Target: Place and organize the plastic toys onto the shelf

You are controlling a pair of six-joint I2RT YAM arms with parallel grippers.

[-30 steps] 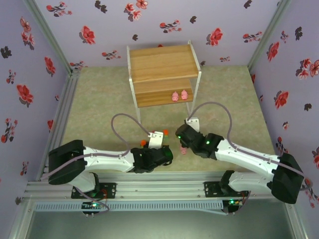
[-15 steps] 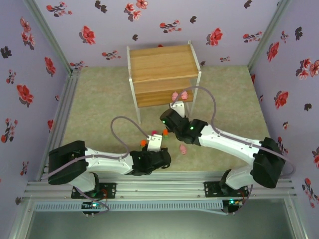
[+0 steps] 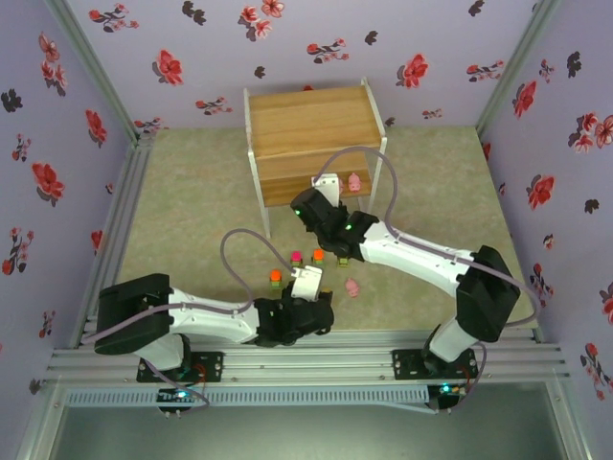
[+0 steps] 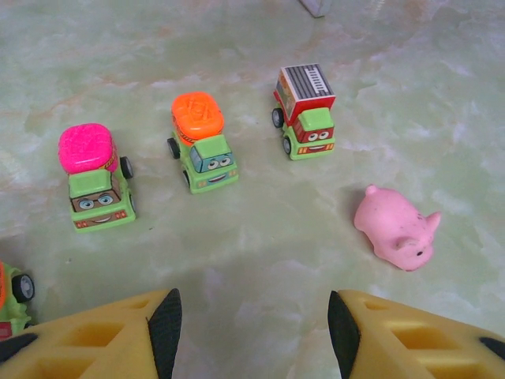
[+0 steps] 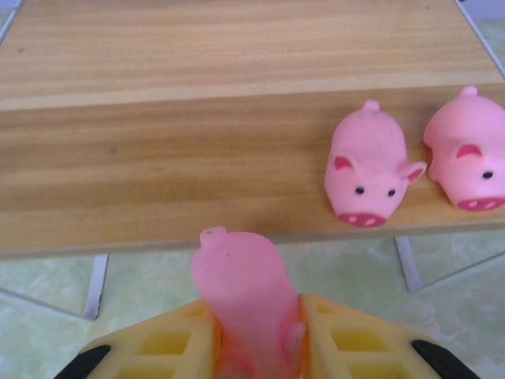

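Close to the near edge of the worktop [image 3: 192,192], the left gripper [image 4: 251,335] hangs low, its yellow fingers [image 4: 118,335] spread wide with nothing between them. Just ahead of it four small green trucks stand on their wheels in a loose row, fronts turned toward the gripper. An orange-topped truck [image 4: 11,296] is at the left, cut off by the edge of the wrist view. Next come a magenta-topped truck [image 4: 95,185], a second orange-topped truck [image 4: 201,142] and a grey-topped truck [image 4: 306,110]. None touches another. To the right of the row, and a little nearer than the grey-topped truck, a loose pig [image 4: 394,229] stands on its feet on the worktop.

Farther back, the right gripper [image 5: 256,339] is clamped on a held pig [image 5: 241,284], which is pinched between the yellow pads with its body standing up out of them. This pig sits just in front of the lower board's front edge.

The shelf [image 3: 306,120] stands toward the far edge of the worktop, about midway across. On its lower board, near the right end and close to the front edge, a left shelf pig [image 5: 367,162] and a right shelf pig [image 5: 469,150] sit side by side. Both have their snouts to the front, close together but apart. The held pig is to the left of both.
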